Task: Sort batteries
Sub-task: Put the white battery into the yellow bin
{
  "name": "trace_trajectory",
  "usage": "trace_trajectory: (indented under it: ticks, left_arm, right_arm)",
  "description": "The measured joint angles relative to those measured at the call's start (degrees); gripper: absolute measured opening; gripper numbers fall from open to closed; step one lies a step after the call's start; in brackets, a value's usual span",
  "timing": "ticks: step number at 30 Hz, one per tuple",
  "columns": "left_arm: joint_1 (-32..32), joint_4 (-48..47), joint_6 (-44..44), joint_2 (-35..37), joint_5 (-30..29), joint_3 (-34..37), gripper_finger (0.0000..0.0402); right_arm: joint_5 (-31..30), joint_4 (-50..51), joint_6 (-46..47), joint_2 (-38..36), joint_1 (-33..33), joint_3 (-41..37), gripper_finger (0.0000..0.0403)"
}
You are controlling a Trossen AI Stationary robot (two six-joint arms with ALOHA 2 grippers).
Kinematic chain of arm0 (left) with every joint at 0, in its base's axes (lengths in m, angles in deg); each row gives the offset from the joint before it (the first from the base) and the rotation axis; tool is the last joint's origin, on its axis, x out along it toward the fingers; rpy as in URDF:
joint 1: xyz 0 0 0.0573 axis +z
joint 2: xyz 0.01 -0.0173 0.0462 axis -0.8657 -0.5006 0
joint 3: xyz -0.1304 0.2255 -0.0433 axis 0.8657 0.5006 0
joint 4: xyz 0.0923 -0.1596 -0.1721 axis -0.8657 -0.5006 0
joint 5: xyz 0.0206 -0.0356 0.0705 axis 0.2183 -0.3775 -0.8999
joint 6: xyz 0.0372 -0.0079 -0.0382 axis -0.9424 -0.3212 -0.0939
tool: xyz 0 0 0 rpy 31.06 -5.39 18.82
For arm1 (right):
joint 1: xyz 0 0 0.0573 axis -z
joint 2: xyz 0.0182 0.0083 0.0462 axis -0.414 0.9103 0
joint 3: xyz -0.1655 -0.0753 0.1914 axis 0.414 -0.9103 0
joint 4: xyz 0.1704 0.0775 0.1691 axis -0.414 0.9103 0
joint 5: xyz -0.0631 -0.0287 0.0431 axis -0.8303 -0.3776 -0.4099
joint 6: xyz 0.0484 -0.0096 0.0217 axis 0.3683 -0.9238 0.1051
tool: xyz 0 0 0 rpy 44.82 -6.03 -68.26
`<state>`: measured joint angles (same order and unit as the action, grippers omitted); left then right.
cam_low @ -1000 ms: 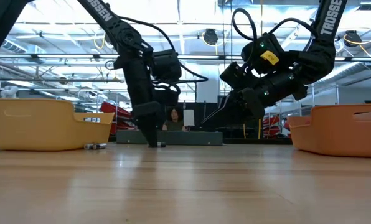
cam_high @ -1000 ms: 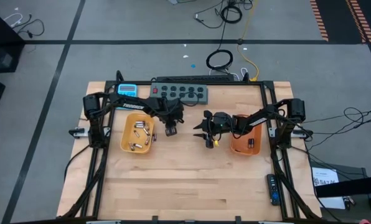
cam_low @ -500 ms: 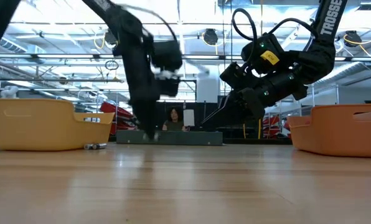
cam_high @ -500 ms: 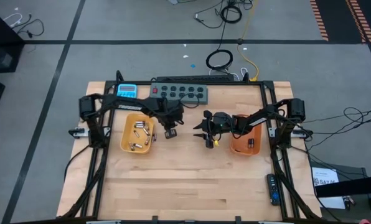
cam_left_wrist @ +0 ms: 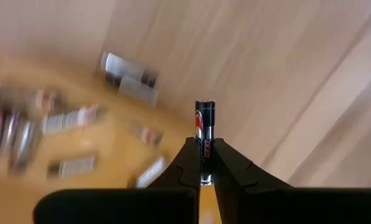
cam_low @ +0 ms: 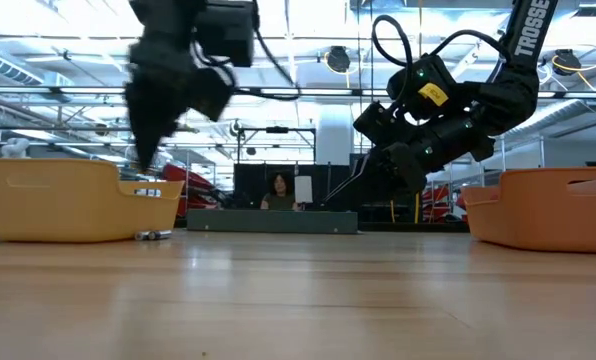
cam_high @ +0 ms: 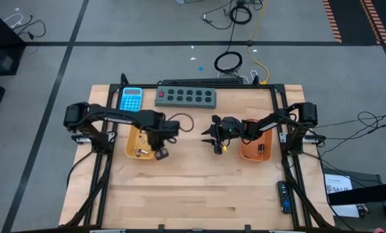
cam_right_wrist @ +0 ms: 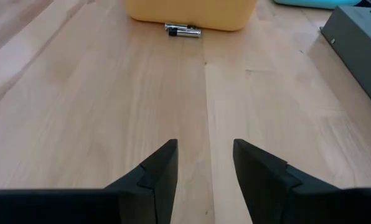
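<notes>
Two trays sit on the table (cam_high: 193,194): a yellow tray (cam_high: 132,147) toward the left edge and an orange tray (cam_high: 251,152) toward the right edge. Left gripper (cam_left_wrist: 203,163) hangs over the yellow tray's right rim, its fingers (cam_left_wrist: 187,163) clamped on one dark battery (cam_left_wrist: 204,124), which stands up from between the tips. Loose batteries (cam_left_wrist: 67,118) lie in the yellow tray below it, blurred in the left wrist view. Two more cells (cam_right_wrist: 183,30) lie on the bare wood, just beside the yellow tray's outer wall on the side facing the table's middle.

Right gripper (cam_right_wrist: 204,163) hovers above the wood near the table's middle, left of the orange tray, fingers apart and holding nothing. A dark item lies in the orange tray; cannot tell what it is from the high view.

Along the far edge: a blue calculator (cam_high: 131,99) toward the left corner and a grey power strip (cam_high: 186,97) just right of it. In the low view a person (cam_low: 277,188) shows in the room beyond the table.
</notes>
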<state>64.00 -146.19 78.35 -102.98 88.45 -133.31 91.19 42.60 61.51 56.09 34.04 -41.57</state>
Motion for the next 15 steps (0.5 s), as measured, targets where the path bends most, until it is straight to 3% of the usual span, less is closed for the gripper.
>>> trace_trajectory:
  ticks: [6, 15]
  left_arm:
    - [-3.3, -6.4, 6.3, 1.6, -3.2, 4.1, 0.0024]
    - [-4.2, -7.4, 8.9, 1.6, -14.6, 7.7, 0.0091]
  right_arm:
    - [0.0, 0.2, 0.0, 0.0, 0.0, 0.0, 0.0146]
    - [0.0, 0.3, -0.3, 0.0, -0.7, 0.0, 0.0146]
